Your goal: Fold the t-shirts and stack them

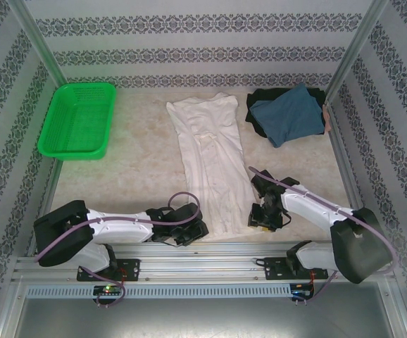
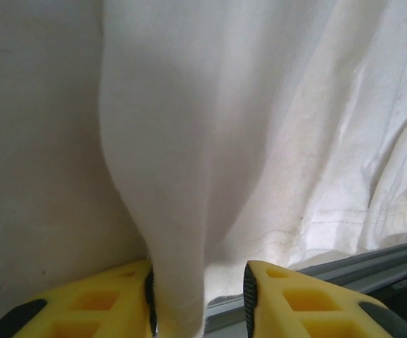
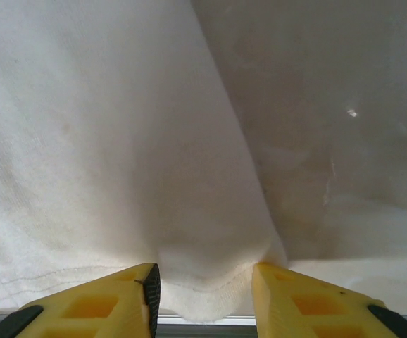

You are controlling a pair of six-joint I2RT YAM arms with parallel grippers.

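Observation:
A white t-shirt (image 1: 210, 162) lies as a long narrow strip down the middle of the table, collar at the far end. My left gripper (image 1: 186, 227) sits at its near left corner. In the left wrist view a raised fold of the white t-shirt (image 2: 260, 141) stands between the left gripper's (image 2: 198, 282) jaws, against the left finger with a gap to the right one. My right gripper (image 1: 263, 217) is at the near right corner; the hem of the white t-shirt (image 3: 105, 141) sags between the right gripper's (image 3: 205, 278) parted jaws. A teal t-shirt (image 1: 288, 116) lies on a black t-shirt (image 1: 260, 105) at the far right.
A green mesh basket (image 1: 77, 120) stands at the far left. The metal rail (image 1: 210, 257) runs along the table's near edge just behind both grippers. Bare tabletop (image 1: 133, 176) lies between the basket and the white shirt.

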